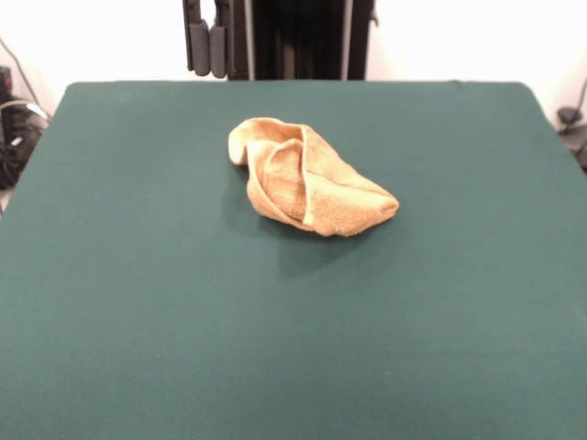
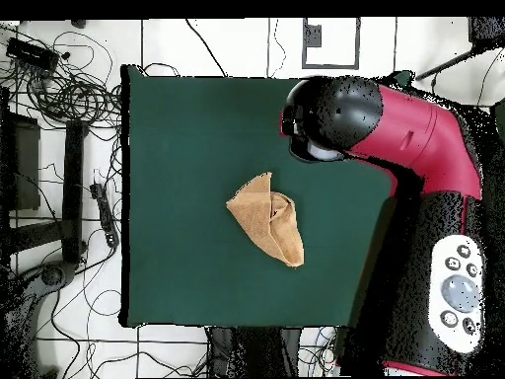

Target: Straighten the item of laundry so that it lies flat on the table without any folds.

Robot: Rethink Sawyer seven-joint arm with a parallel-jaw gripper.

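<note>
Small golden yellow-orange terry-cloth towel (image 1: 307, 180) (image 2: 266, 217) bunched mid-counter, folded over itself, paler hem curling across top. Resting on large rectangular dark green felt-topped counter (image 1: 138, 321) (image 2: 178, 148), nothing touching it. Red-and-black arm (image 2: 395, 128) over one counter side in overhead view. End effector (image 1: 207, 44) at top edge, well apart from towel; clenched, holding nothing.

The front camera is sitting low beyond the table's (image 1: 110, 321) near edge, facing the pedestal (image 1: 293, 37) at the far edge, close enough that the near corners are falling outside the picture. The overhead camera is looking straight down from high up, taking in the whole table (image 2: 178, 148), the arm (image 2: 414, 138) and surrounding floor (image 2: 59, 178). Both are sharing the tabletop and the towel (image 1: 307, 179) (image 2: 268, 217).
</note>
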